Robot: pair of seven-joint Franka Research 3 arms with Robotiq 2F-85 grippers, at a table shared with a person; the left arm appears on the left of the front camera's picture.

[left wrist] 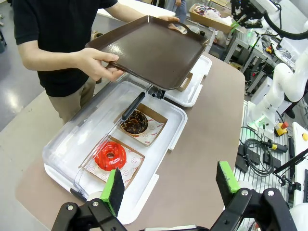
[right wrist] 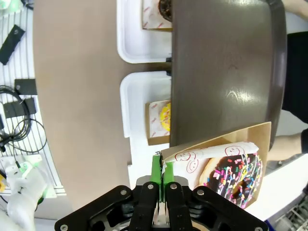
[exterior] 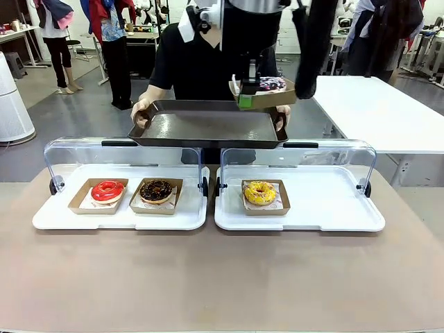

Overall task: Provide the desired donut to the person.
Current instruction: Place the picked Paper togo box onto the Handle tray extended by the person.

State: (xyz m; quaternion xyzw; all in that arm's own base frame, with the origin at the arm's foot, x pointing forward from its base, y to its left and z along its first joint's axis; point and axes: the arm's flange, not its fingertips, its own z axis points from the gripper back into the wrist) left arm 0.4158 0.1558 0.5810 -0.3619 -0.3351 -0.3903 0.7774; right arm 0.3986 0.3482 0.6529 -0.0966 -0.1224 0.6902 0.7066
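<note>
Jaws of the right gripper [right wrist: 160, 166]: pinched shut on one thin edge of a little paper box [right wrist: 226, 140]. The box sticks out to one side of the jaws, up in the air.

Jaws of the left gripper [left wrist: 171, 182]: wide open, with nothing between them. A clear case [left wrist: 82, 139] with a red donut [left wrist: 109, 155] and a chocolate donut [left wrist: 135, 121] sits below and ahead of them.

Where the donut is: the sprinkle donut [right wrist: 235, 175] lies in the little paper box, just beside the right jaws. Past the jaws is the brown tray [right wrist: 221, 72] that the person [exterior: 201, 55] holds out with both hands. The box hangs over a corner of that tray, not its middle.

What could go wrong:
- The jaws hold just one edge, so the box tips. I think the donut could slide out of the low side.
- If the jaws let go up high, the box could drop, bounce or flip over.
- The box is by the corner of the tray. It could land on the rim and fall off.
- The person's hand [exterior: 141, 109] could shake or move the tray, and then the box could miss it.

How the donut looks: round and fat, with dark icing on top and lots of tiny sprinkles in pink, blue, yellow and white. Its side is light brown. It sits on white paper with red smiley faces.

Also there: a yellow donut [exterior: 259, 192] waits in the other case, far below the right jaws.
</note>
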